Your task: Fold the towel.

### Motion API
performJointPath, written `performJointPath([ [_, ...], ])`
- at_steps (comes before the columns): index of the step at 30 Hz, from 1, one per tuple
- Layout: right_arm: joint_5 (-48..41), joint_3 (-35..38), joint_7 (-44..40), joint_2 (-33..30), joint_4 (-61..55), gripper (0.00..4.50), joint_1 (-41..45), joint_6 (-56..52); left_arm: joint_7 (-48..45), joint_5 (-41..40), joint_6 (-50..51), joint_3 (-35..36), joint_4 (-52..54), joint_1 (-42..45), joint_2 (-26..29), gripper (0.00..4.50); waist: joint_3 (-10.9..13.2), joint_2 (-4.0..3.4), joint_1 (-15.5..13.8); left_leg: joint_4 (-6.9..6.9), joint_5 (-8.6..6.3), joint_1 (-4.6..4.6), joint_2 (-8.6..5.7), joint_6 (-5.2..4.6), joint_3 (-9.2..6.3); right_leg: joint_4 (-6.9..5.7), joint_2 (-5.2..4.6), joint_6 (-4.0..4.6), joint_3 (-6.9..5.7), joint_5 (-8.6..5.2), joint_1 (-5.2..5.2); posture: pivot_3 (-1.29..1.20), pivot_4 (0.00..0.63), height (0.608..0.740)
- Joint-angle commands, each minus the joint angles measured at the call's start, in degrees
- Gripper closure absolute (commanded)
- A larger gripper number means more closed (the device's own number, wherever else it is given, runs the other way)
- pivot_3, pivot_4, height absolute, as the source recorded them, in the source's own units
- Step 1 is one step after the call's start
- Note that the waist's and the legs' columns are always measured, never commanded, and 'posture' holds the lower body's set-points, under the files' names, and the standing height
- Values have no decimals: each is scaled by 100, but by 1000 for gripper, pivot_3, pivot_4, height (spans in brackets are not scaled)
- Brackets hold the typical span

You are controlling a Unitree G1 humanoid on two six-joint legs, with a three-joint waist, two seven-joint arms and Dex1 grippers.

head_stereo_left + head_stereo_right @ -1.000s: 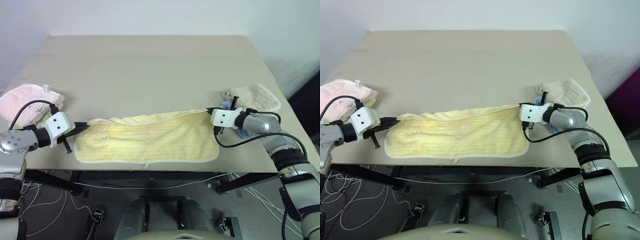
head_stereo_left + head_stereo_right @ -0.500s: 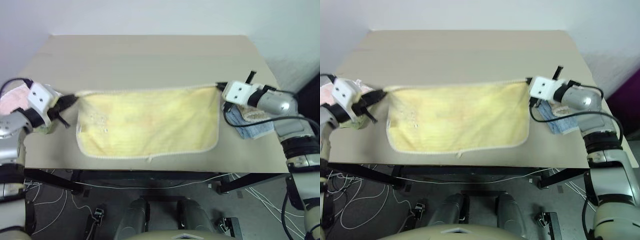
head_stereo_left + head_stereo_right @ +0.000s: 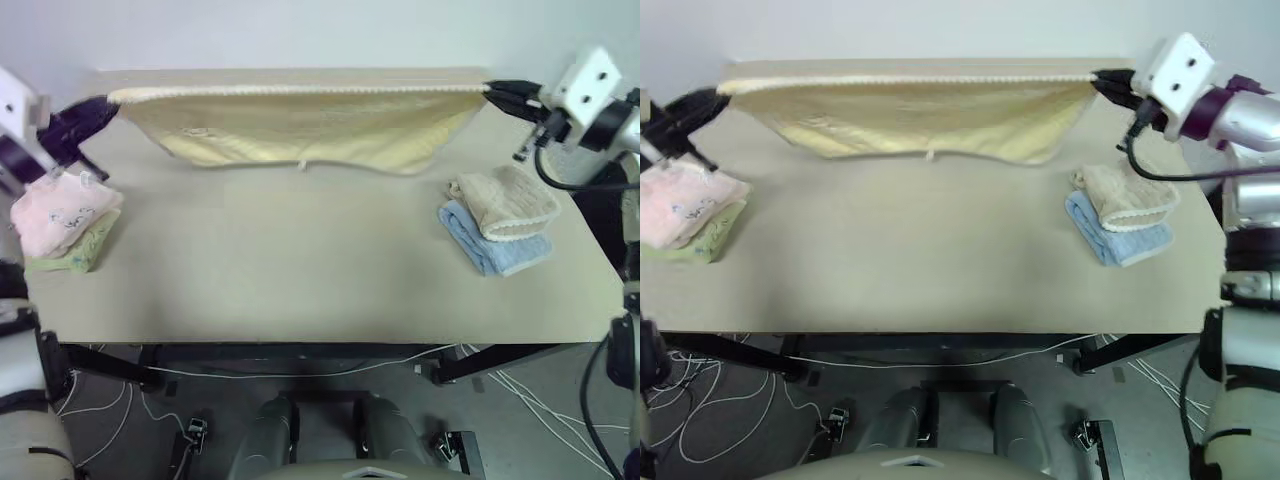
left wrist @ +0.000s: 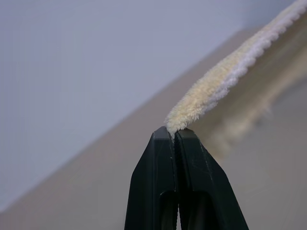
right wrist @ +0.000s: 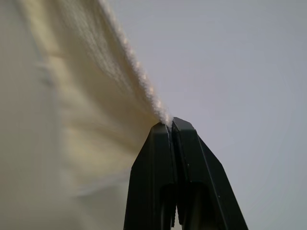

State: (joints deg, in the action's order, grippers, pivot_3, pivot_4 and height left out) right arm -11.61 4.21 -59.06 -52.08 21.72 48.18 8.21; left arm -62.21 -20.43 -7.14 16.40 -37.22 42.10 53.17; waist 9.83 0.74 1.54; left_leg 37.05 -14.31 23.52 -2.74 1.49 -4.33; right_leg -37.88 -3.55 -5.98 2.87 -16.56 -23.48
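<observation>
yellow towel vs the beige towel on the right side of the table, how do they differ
The yellow towel is spread out and held in the air by its top corners, the left hand and right hand each shut on one; the beige towel is folded small. The yellow towel hangs above the table, while the beige towel lies on a folded blue towel. Both look like terry cloth with a pale stitched edge.
</observation>
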Motion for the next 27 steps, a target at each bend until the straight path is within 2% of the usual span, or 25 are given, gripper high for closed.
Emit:
performJointPath([
  [1, -895, 443, -531, -342, -1487, 4468, -1125, -1091, -607, -554, 856, 442, 1118, -1249, 371, 4500, -1, 0, -1, 1, 0, 0, 2, 0, -1, -1, -2, 0, 0, 0, 1, 0, 150, 740],
  [4, -1244, 612, -793, -557, -2369, 4468, -2306, -1711, -854, -687, 1465, 610, 2088, -2651, 561, 4500, 0, -1, -10, 3, -3, -2, 8, -4, 0, -1, -5, 2, 4, -1, 4, 0, 150, 740],
  [9, -1718, 952, -1211, -897, -3334, 4468, -3729, -2563, -977, -692, 2121, 985, 2777, -4130, 763, 4500, 1, -4, -83, 3, -5, -5, 9, -3, 0, 15, -14, 4, 7, -1, 9, 0, 150, 740],
  [16, -2223, 1379, -1829, -1308, -3829, 4468, -4638, -3224, -1229, -753, 2554, 1454, 3025, -4886, 983, 4500, 1, -4, -88, -1, -6, -13, 12, -3, -5, 37, -18, 5, 3, 0, 27, 0, 150, 740],
  [20, -2109, 1238, -1923, -1336, -3730, 4468, -4535, -3145, -1231, -625, 2471, 1371, 3045, -4836, 1035, 4500, 1, -5, -87, -5, -7, -13, 14, -2, -5, 44, -18, 6, 3, 0, 28, 0, 150, 740],
  [27, -1086, 157, -1402, -790, -2545, 4468, -2931, -2501, -544, -30, 2004, 439, 2311, -3357, 722, 4500, 1, -6, -86, -6, -7, -13, 15, -1, -4, 51, -18, 9, 0, 3, 26, 0, 150, 740],
])
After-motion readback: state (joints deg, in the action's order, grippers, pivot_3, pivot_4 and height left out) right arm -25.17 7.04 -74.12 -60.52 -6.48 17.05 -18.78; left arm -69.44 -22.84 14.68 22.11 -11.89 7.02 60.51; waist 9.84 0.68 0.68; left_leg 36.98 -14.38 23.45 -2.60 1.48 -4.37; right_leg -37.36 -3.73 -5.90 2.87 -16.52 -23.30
